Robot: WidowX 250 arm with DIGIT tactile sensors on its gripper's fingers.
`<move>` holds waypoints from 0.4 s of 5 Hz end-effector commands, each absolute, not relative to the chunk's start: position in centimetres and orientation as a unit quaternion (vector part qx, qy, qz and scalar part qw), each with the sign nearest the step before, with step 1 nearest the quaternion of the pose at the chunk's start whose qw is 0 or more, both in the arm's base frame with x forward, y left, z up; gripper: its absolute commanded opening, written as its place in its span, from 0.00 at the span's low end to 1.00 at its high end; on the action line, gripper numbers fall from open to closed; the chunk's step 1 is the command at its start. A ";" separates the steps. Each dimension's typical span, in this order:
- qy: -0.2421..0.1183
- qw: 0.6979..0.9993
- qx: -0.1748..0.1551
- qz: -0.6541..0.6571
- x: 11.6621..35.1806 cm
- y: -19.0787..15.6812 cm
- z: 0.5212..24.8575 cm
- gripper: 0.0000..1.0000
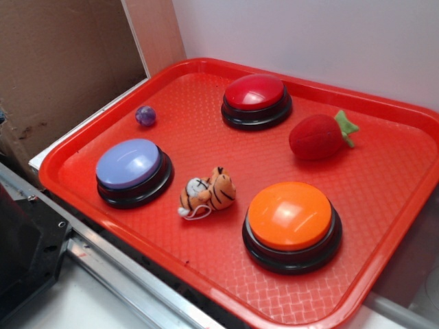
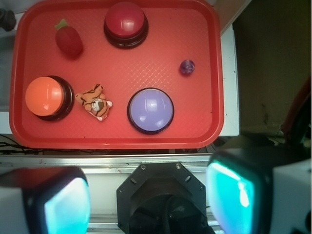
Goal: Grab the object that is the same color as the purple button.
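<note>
The jaws are seen spread wide and empty, held above the worktop short of the red tray [image 2: 214,73]. The purple ball [image 2: 187,67] is found on the tray, beyond the purple button [image 2: 150,110].

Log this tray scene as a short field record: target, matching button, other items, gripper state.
target: small purple ball, lying alone on the red tray beyond the purple button
matching button: purple button, near the tray's front left corner in the exterior view
other buttons: red button, orange button
soft toys: tiger plush between purple and orange buttons; strawberry plush beside the red button
gripper: gripper open, off the tray, holding nothing
</note>
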State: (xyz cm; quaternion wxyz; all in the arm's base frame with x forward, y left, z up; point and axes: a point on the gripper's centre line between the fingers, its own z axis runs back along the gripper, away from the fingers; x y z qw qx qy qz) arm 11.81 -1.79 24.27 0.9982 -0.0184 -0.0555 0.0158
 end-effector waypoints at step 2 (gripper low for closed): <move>-0.047 0.997 -0.004 0.059 14.7 0.1 24.4 1.00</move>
